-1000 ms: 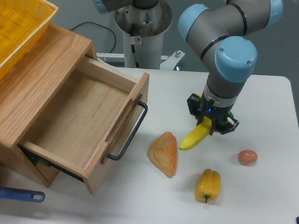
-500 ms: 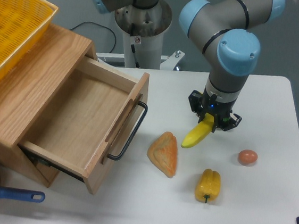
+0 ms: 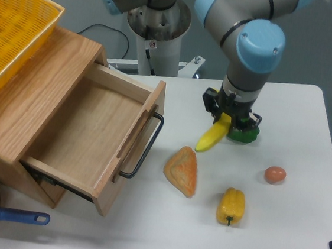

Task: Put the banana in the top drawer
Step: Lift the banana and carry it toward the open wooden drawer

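Yellow and curved, the banana (image 3: 211, 137) hangs from the tool (image 3: 229, 120), whose fingers are closed on its upper end; its free tip slants down and left, and it looks clear of the worktop (image 3: 298, 222), though contact cannot be ruled out. It sits right of the drawer (image 3: 88, 134), with a gap between them, and above the bread (image 3: 182, 170).

The step in hand appears to be the carry: the fruit is gripped and off to the side of its goal. The drawer is pulled out, its wooden floor bare and its black handle (image 3: 146, 147) facing the fruit. The next move likely calls for travel leftward, with enough height to pass the front panel and handle, then a lowering into the box with the banana turned to lie along it.

The arm reaches down from above, its wrist near vertical over the worktop, blue-capped joint on top. A green object (image 3: 243, 134) shows just beside the tool. The pepper (image 3: 231, 206) and egg (image 3: 275, 174) lie nearer the front, apart from the path.
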